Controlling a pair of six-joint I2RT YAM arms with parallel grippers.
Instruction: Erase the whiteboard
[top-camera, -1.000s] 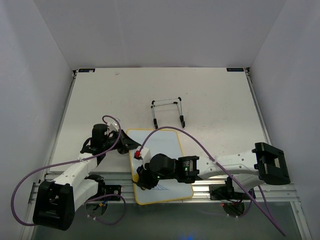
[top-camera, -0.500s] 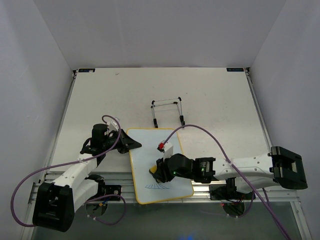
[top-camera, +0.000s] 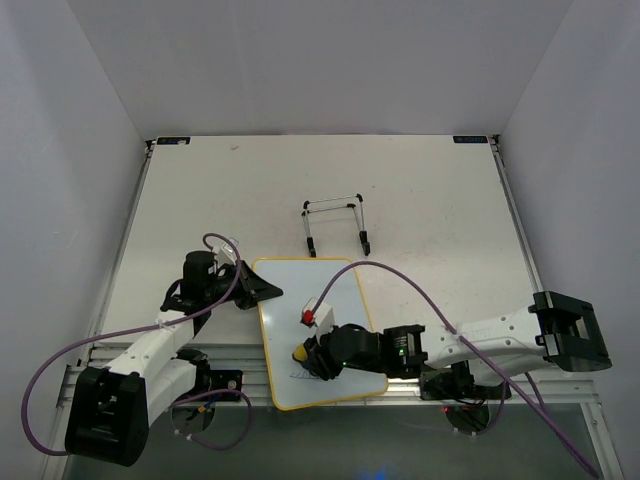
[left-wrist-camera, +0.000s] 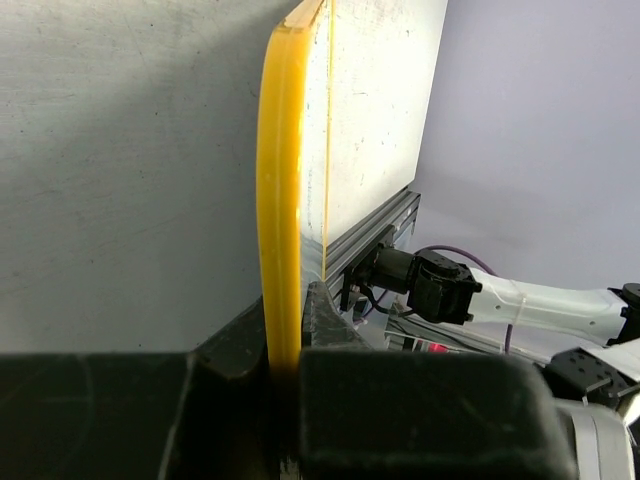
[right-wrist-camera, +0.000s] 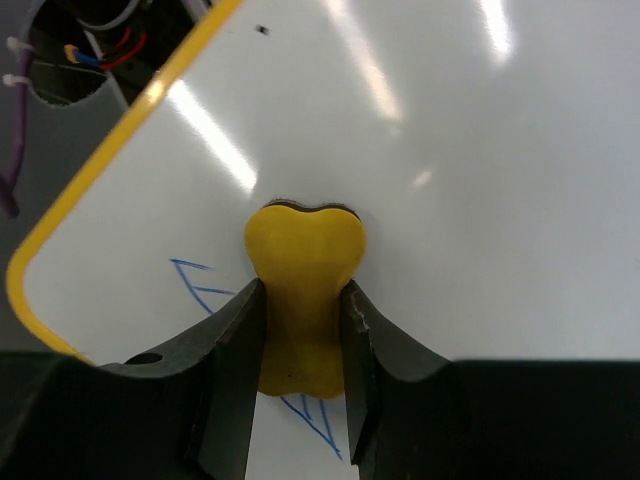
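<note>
The whiteboard (top-camera: 305, 290), glossy white with a yellow frame, lies at the near middle of the table. My left gripper (top-camera: 268, 290) is shut on its left edge; the left wrist view shows the yellow frame (left-wrist-camera: 280, 200) pinched between the jaws. My right gripper (top-camera: 305, 355) is shut on the small yellow eraser (top-camera: 298, 353) and presses it on the board's near part. In the right wrist view the eraser (right-wrist-camera: 303, 290) sits between the fingers, with blue drawing lines (right-wrist-camera: 205, 285) left of it and below it.
A small wire stand (top-camera: 335, 225) with black feet stands just beyond the board. The board's near edge overhangs the aluminium rail (top-camera: 420, 375) at the table's front. Purple cables loop over both arms.
My right gripper with the eraser swung right across the board, then came back left and nearer. Less blue drawing shows now. The left gripper has kept its hold.
</note>
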